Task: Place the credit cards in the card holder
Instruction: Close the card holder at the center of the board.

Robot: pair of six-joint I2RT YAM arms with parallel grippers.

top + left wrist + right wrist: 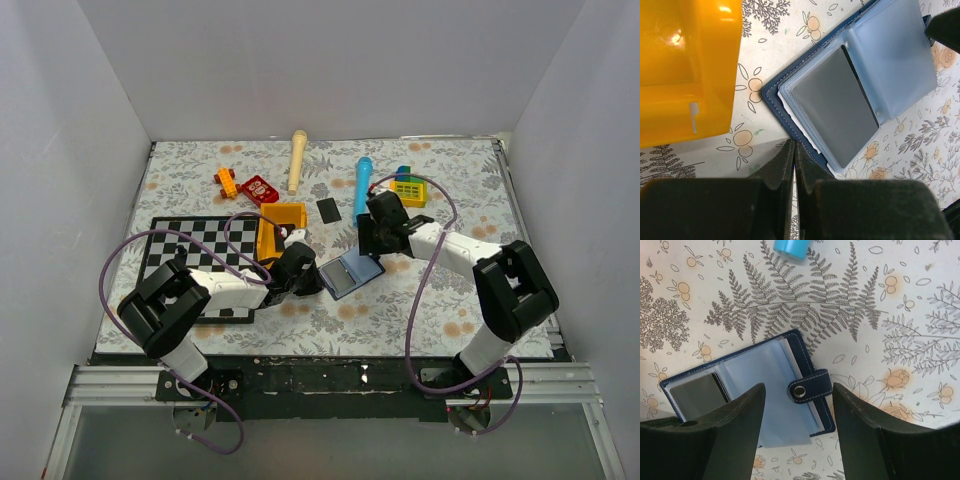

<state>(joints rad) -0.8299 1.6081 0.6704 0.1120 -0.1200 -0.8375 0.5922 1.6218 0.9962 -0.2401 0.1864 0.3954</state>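
The card holder (pixel 352 272) lies open on the floral cloth, its light blue clear pockets facing up. One dark credit card (pixel 835 110) sits inside a clear pocket, and it shows again as the card (pixel 695 396) in the right wrist view. A second black credit card (pixel 328 210) lies flat on the cloth beyond the holder. My left gripper (pixel 794 146) is shut, its tips at the holder's navy edge (pixel 771 92). My right gripper (pixel 799 388) is open and hovers over the snap strap (pixel 810 387), gripping nothing.
A yellow bin (pixel 282 228) stands just left of the holder, close to my left fingers. A checkerboard (pixel 190 260) lies at the left. Behind are a blue cylinder (pixel 362 185), a wooden peg (pixel 297 158), a red piece (pixel 260 188), an orange brick (pixel 227 182) and a yellow-green toy (pixel 408 188).
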